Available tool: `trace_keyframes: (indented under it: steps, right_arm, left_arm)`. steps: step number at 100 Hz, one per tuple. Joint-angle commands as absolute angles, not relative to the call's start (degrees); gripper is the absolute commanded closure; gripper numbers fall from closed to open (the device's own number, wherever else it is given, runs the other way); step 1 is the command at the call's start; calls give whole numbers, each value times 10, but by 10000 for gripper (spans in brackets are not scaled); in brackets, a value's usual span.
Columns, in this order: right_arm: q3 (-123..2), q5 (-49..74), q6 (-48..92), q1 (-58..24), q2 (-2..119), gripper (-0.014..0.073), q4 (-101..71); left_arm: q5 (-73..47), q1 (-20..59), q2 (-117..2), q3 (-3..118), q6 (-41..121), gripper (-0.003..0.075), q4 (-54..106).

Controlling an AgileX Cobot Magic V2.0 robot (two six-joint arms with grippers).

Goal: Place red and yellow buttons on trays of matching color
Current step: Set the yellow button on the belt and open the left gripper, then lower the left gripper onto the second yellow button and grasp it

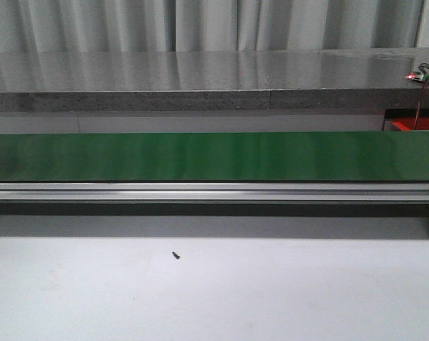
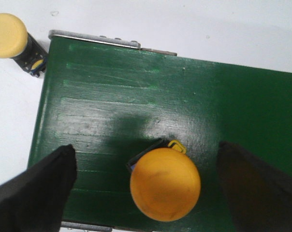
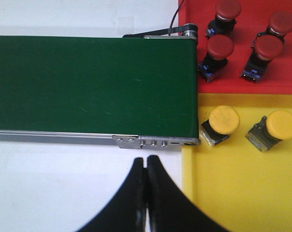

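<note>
A yellow button sat on the green belt, near its end, between the left gripper's widely parted fingers, which held nothing. It looked a rigid plastic part, light, with a smooth domed cap over a small dark body; the cap would likely slip, so a hold across the cap's sides or on the squarer body below seemed safer. Another yellow button lay off the belt on the white worktop. At the belt's other end, the right gripper hung with fingers pressed together and empty, beside the yellow tray with two yellow buttons and the red tray with four red ones.
</note>
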State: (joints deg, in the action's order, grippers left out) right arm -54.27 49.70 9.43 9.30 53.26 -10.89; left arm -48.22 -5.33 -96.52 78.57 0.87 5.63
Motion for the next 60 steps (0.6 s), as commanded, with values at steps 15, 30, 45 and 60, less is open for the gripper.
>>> trace_keyframes:
  steps: [15, 30, 45, 60]
  right_arm:
    - [-557, 469, 100, 94, 523, 700, -117]
    - [-557, 469, 100, 94, 523, 700, -117]
    - [-557, 469, 100, 94, 523, 700, -117]
    - [-557, 469, 100, 94, 523, 700, -117]
  left_arm:
    - [-425, -60, -877, 799, 7, 133, 70]
    - [-427, -100, -872, 799, -12, 133, 70]
    - [-401, -147, -876, 799, -29, 134, 70]
    - [-374, -185, -894, 799, -56, 134, 70]
